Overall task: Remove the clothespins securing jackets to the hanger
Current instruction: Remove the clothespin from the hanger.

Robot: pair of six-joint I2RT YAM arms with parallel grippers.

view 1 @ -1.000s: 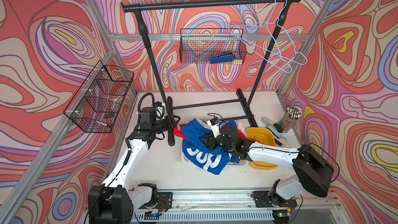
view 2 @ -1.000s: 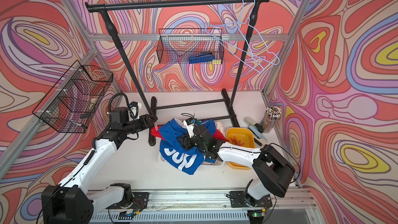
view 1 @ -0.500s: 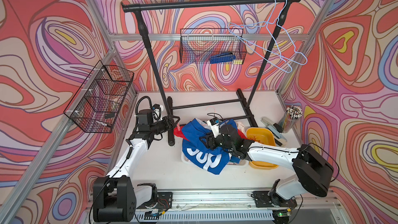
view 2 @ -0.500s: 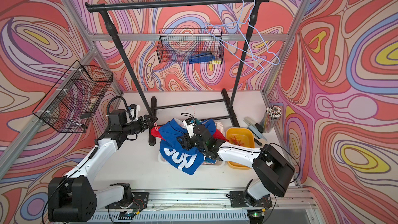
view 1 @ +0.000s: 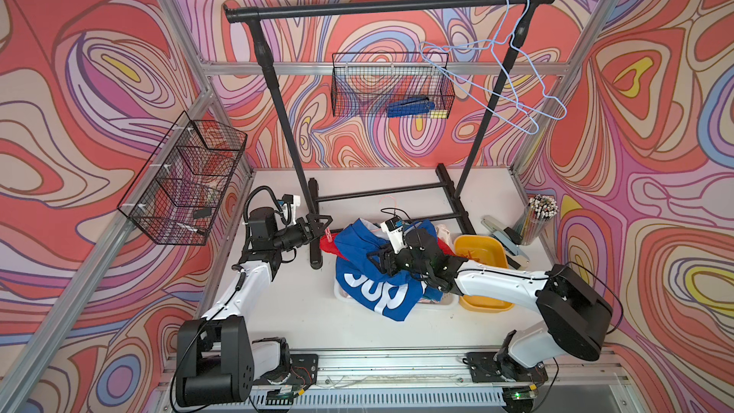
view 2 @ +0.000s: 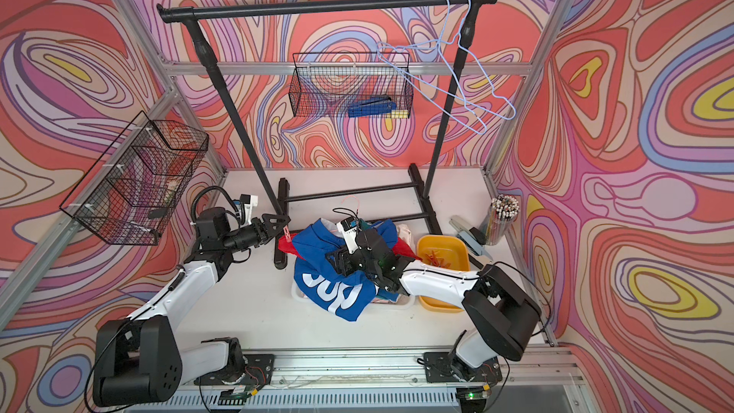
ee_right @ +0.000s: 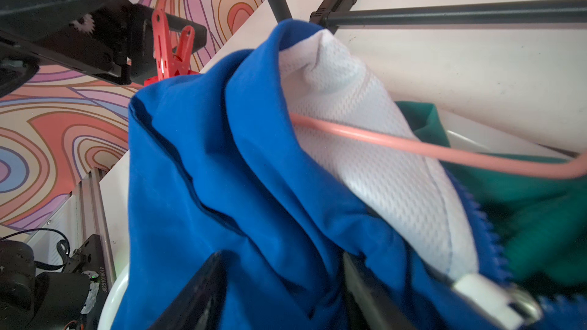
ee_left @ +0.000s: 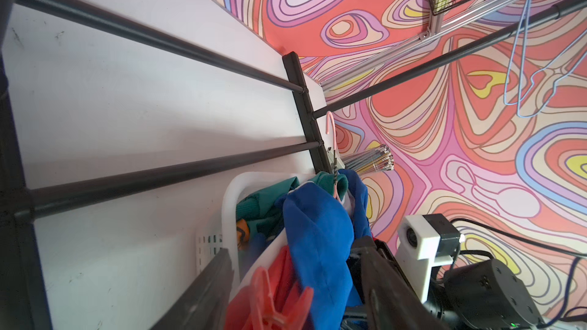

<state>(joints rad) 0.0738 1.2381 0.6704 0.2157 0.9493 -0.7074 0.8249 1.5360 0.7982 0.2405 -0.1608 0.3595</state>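
A blue hooded jacket (view 1: 373, 292) with white lettering hangs over my right gripper (view 1: 375, 260), which is shut on a fold of its blue fabric (ee_right: 282, 255). A pink hanger (ee_right: 413, 150) runs through it. A coral-red clothespin (view 1: 328, 233) is clipped on the jacket's red edge. My left gripper (view 1: 323, 224) is open, and the clothespin (ee_left: 270, 296) stands between its fingers (ee_left: 209, 280) with a gap on each side. A teal-green jacket (ee_left: 266, 204) lies underneath in a white basket (ee_left: 228, 204). The pink jacket is hidden.
A yellow tray (view 1: 480, 248) to the right holds loose clothespins (view 2: 437, 258). The black clothes rack (view 1: 389, 5) stands behind, its foot (view 1: 315, 256) under my left gripper, with blue hangers (view 1: 516, 73) on the bar. Wire baskets (view 1: 186, 180) hang on the walls. A pencil cup (view 1: 536, 216) stands at the right.
My left gripper's jaws have opened wider around the coral-red clothespin and the left arm has shifted a little. The right arm and the jacket have stayed still.
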